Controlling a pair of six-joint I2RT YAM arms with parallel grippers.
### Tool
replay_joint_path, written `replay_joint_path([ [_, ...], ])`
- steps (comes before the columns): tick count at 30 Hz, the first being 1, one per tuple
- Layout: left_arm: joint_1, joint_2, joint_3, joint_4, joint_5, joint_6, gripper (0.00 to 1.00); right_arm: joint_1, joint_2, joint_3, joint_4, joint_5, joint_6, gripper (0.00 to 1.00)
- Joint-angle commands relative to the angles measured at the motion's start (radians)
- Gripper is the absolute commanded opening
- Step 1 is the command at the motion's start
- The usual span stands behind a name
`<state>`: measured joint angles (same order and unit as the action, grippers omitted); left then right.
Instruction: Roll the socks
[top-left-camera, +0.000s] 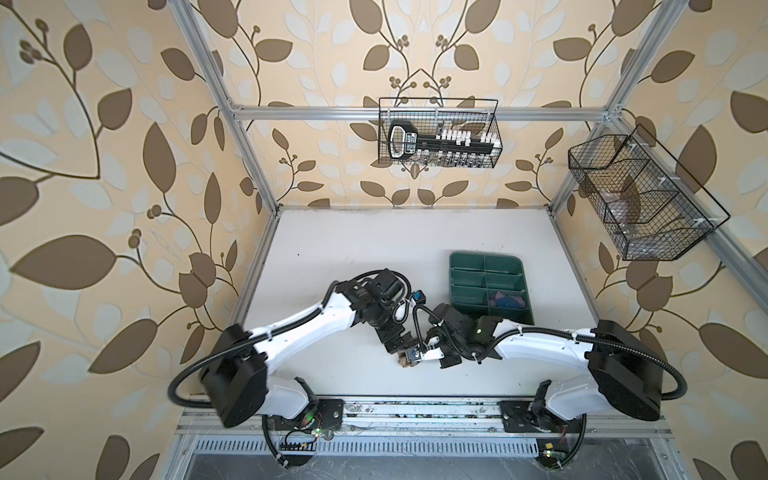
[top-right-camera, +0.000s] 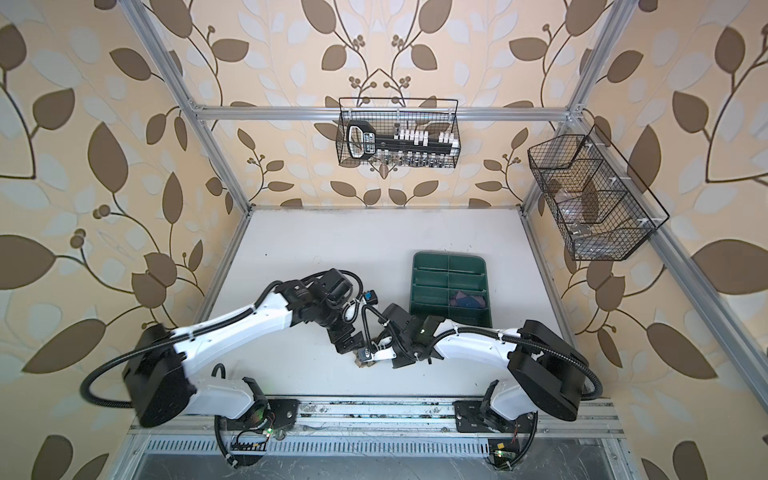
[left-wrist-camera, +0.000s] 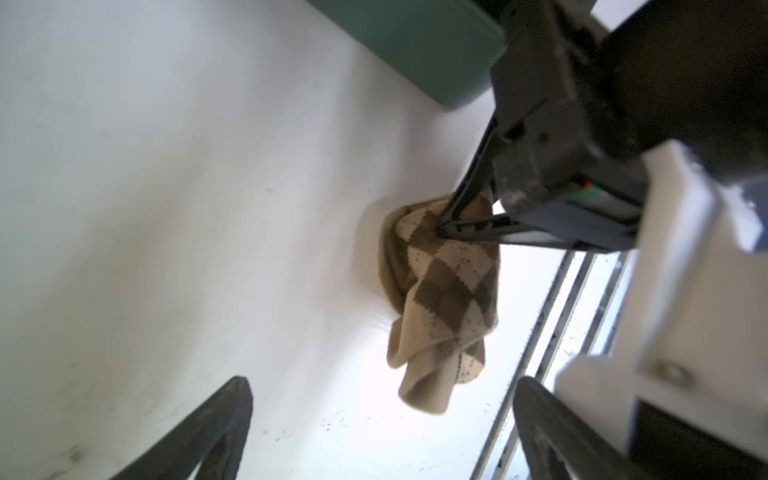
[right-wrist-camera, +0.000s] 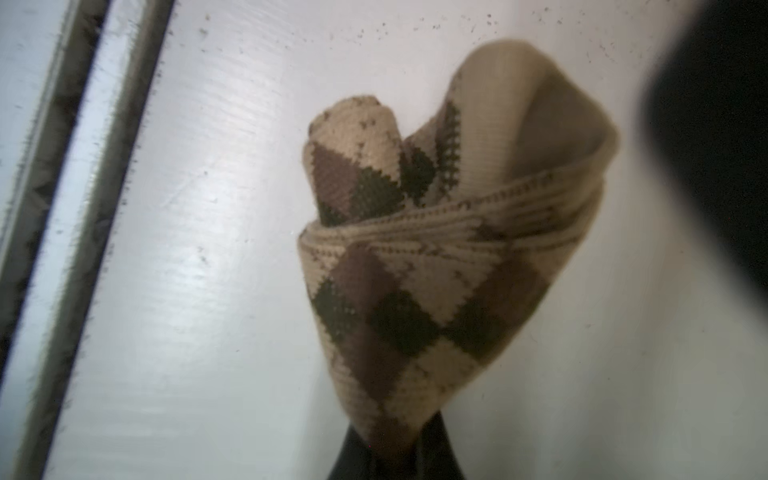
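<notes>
Right gripper (left-wrist-camera: 449, 226), left wrist view: nipped shut on a bunched end of the tan argyle sock (left-wrist-camera: 440, 299). Left gripper (left-wrist-camera: 382, 399) spread wide, empty, near it, not touching. Best pinch the drooping tail and tuck it under the cuff. Right wrist view: soft knit, loose coil, ribbed band wrapped round. Both top views: that sock mid-surface near the front edge; purple sock (top-left-camera: 505, 300) in green divider tray (top-left-camera: 486, 254), toward the right edge.
</notes>
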<state>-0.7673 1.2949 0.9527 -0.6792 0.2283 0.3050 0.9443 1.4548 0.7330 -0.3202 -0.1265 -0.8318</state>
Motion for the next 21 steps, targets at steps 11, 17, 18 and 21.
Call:
replay_joint_path([
  [11, -0.009, -0.697, -0.116, -0.081, -0.245, 0.128, 0.82, -0.125, 0.325, 0.312, -0.553, -0.409, 0.054, 0.00],
  [17, -0.117, -0.425, 0.034, -0.278, -0.213, 0.165, 0.65, -0.157, 0.404, 0.402, -0.565, -0.472, 0.030, 0.00],
  [18, -0.188, -0.399, 0.023, -0.259, -0.288, 0.171, 0.66, -0.161, 0.416, 0.416, -0.568, -0.483, 0.027, 0.00],
  [21, -0.431, -0.322, -0.044, -0.135, -0.526, 0.222, 0.73, -0.175, 0.456, 0.462, -0.596, -0.515, 0.011, 0.00],
])
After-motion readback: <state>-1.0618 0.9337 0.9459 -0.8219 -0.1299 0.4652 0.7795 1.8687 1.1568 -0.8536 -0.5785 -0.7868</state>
